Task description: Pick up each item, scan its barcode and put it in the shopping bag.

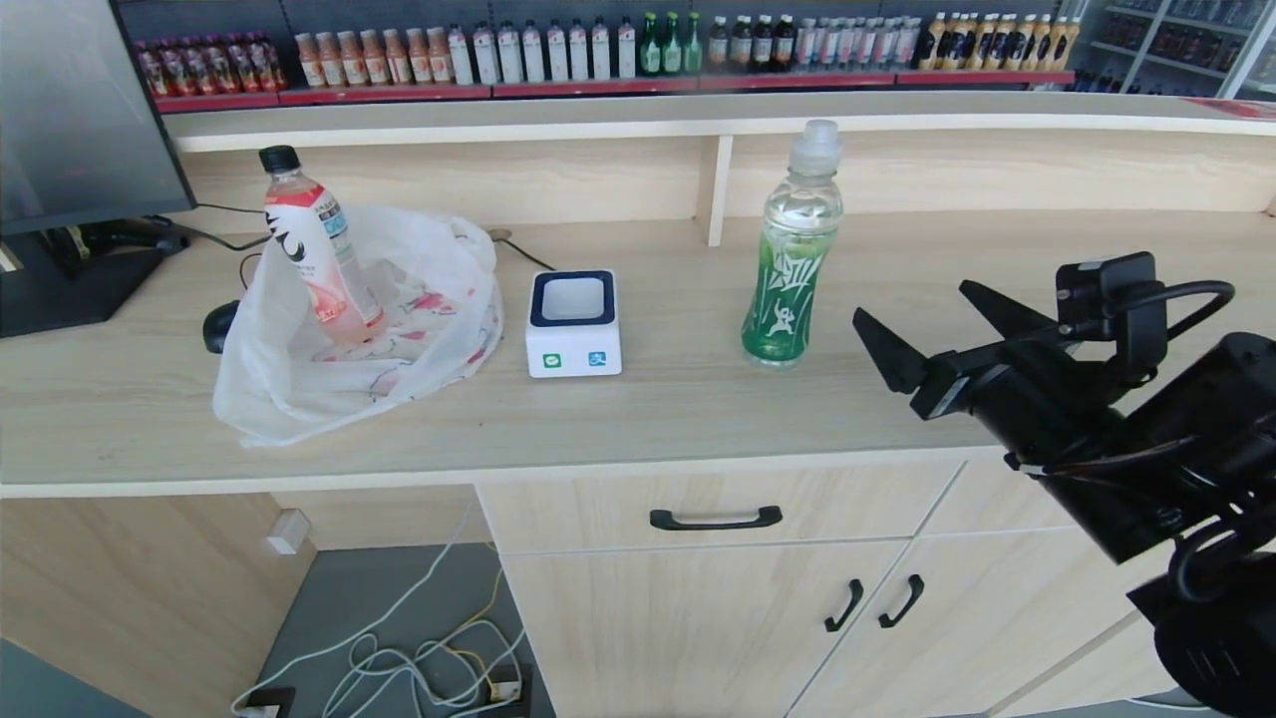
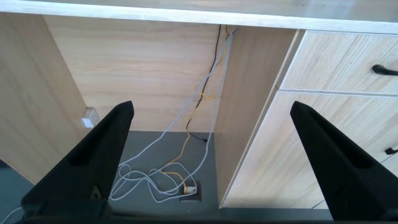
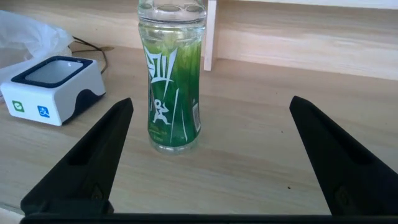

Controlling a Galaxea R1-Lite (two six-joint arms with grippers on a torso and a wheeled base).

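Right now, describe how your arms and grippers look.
The right gripper is matte black, with two flat, wedge-shaped fingers tapering to points. A boxy black camera module sits on its wrist, with a black cable looping from it. The right arm is black too. The left gripper has the same black wedge shape.

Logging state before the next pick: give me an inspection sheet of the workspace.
Surface: wooden counter, no spills seen.
Job's things: pink bottle leaning inside the shopping bag; green bottle upright to the right of the scanner, apart from it.
Clutter: mouse at the bag's left edge; monitor far left.
Claws: right claw open, empty, facing the green bottle; left claw open, empty, just above counter level.
Cables: loose cables on the floor under the counter; cord behind the scanner.
Surroundings: drink shelf behind; drawers below.
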